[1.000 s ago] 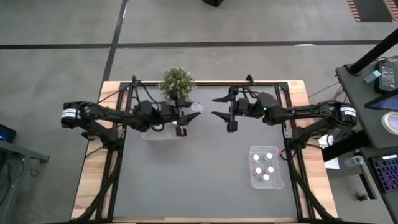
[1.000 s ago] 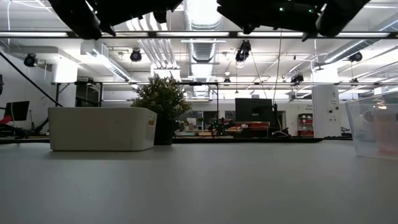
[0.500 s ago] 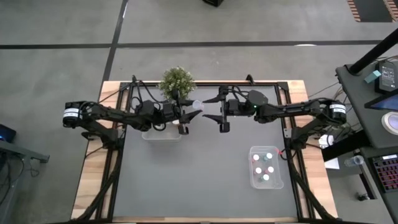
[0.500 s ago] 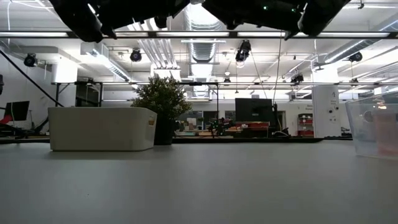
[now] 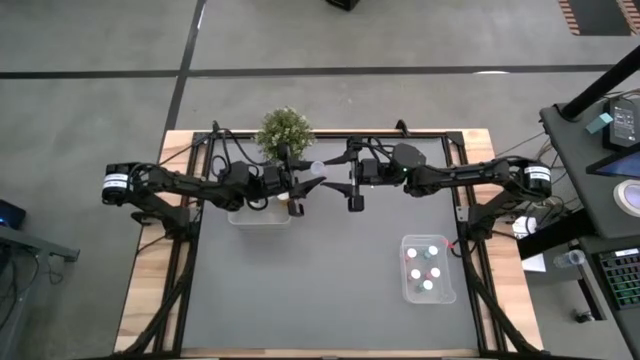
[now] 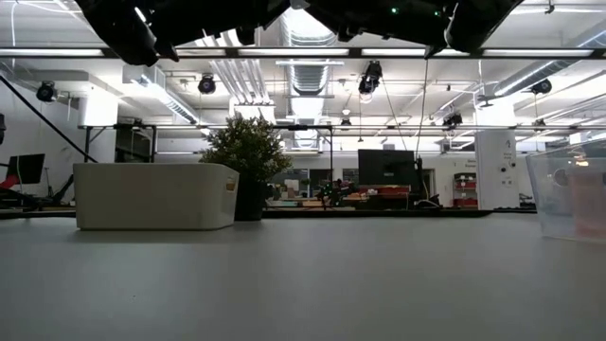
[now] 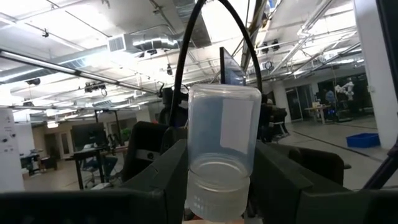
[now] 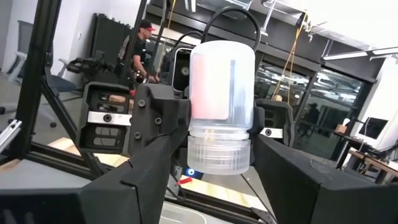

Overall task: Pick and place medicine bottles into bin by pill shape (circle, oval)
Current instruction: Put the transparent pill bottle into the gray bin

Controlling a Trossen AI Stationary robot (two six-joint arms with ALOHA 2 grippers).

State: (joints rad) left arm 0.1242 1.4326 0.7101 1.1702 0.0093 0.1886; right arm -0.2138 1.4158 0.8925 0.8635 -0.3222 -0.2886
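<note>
Bottle (image 5: pixel 317 170) first: you have a translucent, white-capped medicine bottle held aloft over the far middle of the dark surface (image 5: pixel 330 270), pinched at its cap end by the left gripper (image 5: pixel 300 187), whose fingers (image 7: pixel 155 180) are closed on it. Your right gripper (image 5: pixel 343 178) faces it from the other side, its fingers (image 8: pixel 149 162) spread on either side of the bottle without visibly clamping it. Nearby stand a white bin (image 6: pixel 156 196) and a potted plant (image 5: pixel 285 130); well apart, a clear bin (image 5: pixel 428 268) holds more bottles (image 5: pixel 424 268).
</note>
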